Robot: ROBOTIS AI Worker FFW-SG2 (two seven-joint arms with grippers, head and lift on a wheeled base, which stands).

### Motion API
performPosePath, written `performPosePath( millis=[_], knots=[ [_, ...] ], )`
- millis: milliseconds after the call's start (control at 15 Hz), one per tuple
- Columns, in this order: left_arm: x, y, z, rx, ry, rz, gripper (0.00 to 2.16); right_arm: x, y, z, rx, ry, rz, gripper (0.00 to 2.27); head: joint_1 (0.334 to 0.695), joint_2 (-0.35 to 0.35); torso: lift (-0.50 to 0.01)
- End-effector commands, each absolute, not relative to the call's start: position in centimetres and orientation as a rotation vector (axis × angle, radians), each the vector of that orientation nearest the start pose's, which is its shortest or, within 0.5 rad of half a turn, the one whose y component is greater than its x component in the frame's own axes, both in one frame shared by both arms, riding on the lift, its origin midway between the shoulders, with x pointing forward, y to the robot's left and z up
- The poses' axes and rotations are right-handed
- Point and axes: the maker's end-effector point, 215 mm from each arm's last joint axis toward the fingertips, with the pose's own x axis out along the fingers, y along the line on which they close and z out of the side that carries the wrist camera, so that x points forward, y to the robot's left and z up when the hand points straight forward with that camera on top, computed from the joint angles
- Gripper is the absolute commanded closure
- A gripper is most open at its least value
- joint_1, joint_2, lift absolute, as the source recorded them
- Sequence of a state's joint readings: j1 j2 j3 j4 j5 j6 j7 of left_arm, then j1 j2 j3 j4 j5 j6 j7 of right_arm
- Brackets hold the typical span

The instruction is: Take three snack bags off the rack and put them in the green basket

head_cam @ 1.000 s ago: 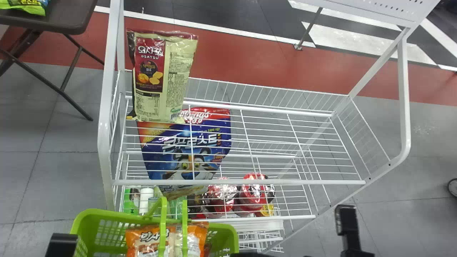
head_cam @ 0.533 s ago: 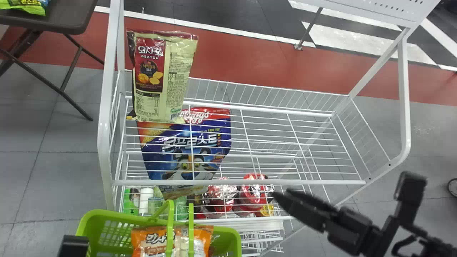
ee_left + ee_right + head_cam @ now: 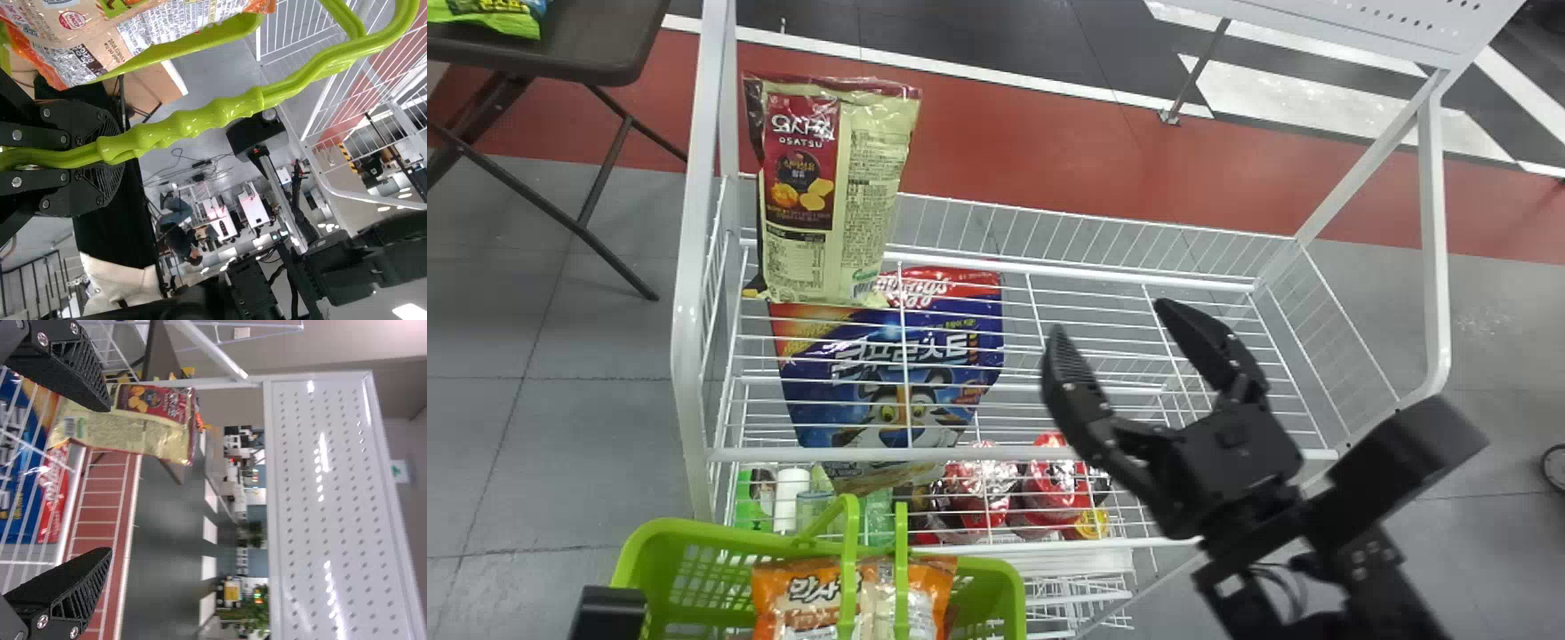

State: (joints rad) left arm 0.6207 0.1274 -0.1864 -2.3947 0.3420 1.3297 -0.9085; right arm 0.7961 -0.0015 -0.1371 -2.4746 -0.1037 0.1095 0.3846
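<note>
Over the rack's (image 3: 1023, 453) upper shelf, right of the two bags, here's the right pincer (image 3: 1113, 327), spread wide open with nothing between its tips! From its own wrist camera, too, the right pincer (image 3: 107, 479) gapes, and beyond it the chip bag (image 3: 143, 420) is in sight, apart from both fingers. That chip bag stands upright at the rack's left end, red label showing, on the upper shelf. Just below and a touch to the right, seen through the rack's wires, it's the blue cereal bag (image 3: 898, 356), reaching down past the front bar.

Down at the rack's near left corner, look at the green basket (image 3: 1009, 578)! Orange snack packaging (image 3: 796, 591) sits inside, one bag or two I cannot tell. And the left pincer (image 3: 609, 613), beside the basket's left side at the bottom edge, is clamped on the handle (image 3: 187, 127), both bars caught together between its fingers.

Lower in the rack, green goods (image 3: 756, 502) are at the left, with red packs (image 3: 1054, 480) to the right of them. Off beyond the rack's far left, a green bag (image 3: 489, 18) lies on the table (image 3: 605, 49).
</note>
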Motion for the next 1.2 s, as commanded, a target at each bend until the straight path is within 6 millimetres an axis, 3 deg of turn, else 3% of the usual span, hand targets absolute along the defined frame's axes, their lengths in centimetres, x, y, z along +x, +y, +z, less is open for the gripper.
performPosePath(
  millis=[0, 267, 1133],
  knots=[
    [13.3, -4.2, -39.0, -0.683, 1.034, -1.242, 1.93, 36.0, -17.5, -26.1, 0.044, 0.002, 0.325, 0.06, 0.695, -0.350, -0.025],
    [13.3, -4.4, -38.8, -0.687, 1.012, -1.242, 1.93, 36.3, -17.0, -27.8, 0.079, 0.034, 0.283, 0.06, 0.695, -0.350, -0.025],
    [13.4, -4.5, -39.0, -0.690, 0.995, -1.227, 1.93, 36.6, -17.4, -27.1, 0.069, 0.017, 0.275, 0.06, 0.695, -0.350, -0.025]
  ],
)
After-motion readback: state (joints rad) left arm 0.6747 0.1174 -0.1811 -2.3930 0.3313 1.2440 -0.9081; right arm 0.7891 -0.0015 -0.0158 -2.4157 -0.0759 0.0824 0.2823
